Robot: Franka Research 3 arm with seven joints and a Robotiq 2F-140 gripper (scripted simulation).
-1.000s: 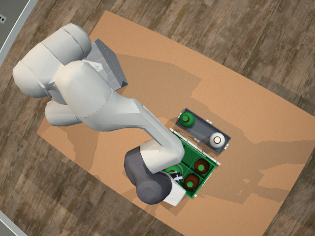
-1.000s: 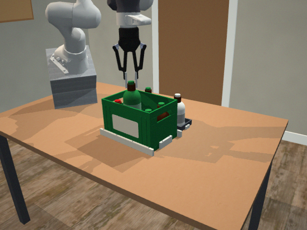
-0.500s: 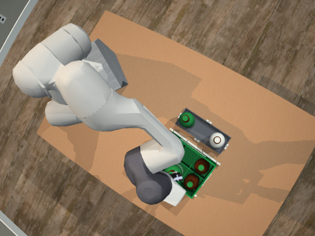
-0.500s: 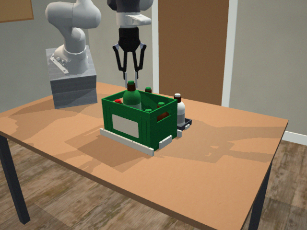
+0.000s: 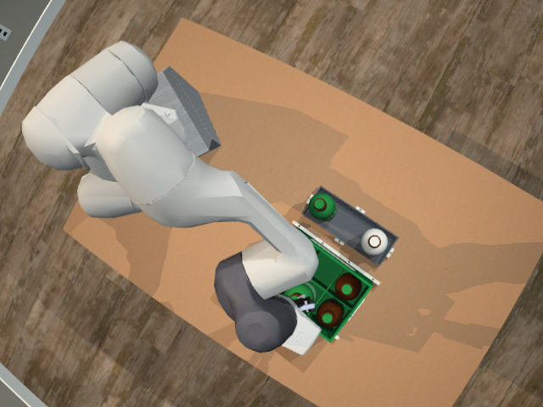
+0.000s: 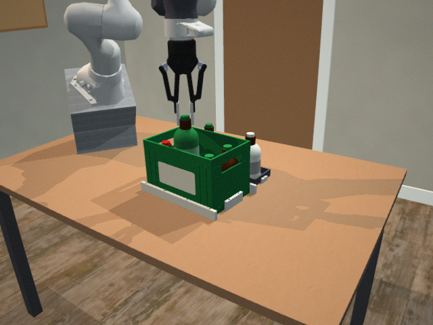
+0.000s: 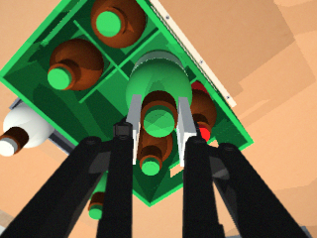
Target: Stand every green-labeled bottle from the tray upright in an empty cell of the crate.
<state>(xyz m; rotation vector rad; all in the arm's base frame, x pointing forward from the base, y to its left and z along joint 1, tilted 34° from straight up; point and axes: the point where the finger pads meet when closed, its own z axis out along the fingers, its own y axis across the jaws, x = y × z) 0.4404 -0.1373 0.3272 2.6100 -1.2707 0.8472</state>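
The hand (image 7: 158,130) pointed straight down over the green crate (image 6: 181,175), its two grey fingertips clenched on the brown neck of a green-labeled bottle (image 6: 186,139) just below the green cap. That bottle stood upright, its lower body inside the crate walls and its shoulder and neck above the rim (whether its base rested on the crate floor could not be told). In the top view it lay in the middle near cell, partly under the wrist. Two brown bottles with green caps (image 5: 347,287) (image 5: 328,312) stood in the two right-hand cells. A red-capped bottle (image 6: 166,142) showed at the crate's far left corner in the exterior view. The grey tray (image 5: 348,223) sat just beside the crate on the counter (image 6: 265,237), and carried a second green-labeled bottle (image 5: 321,205) at one end and a white bottle (image 5: 373,241) at the other, both upright.
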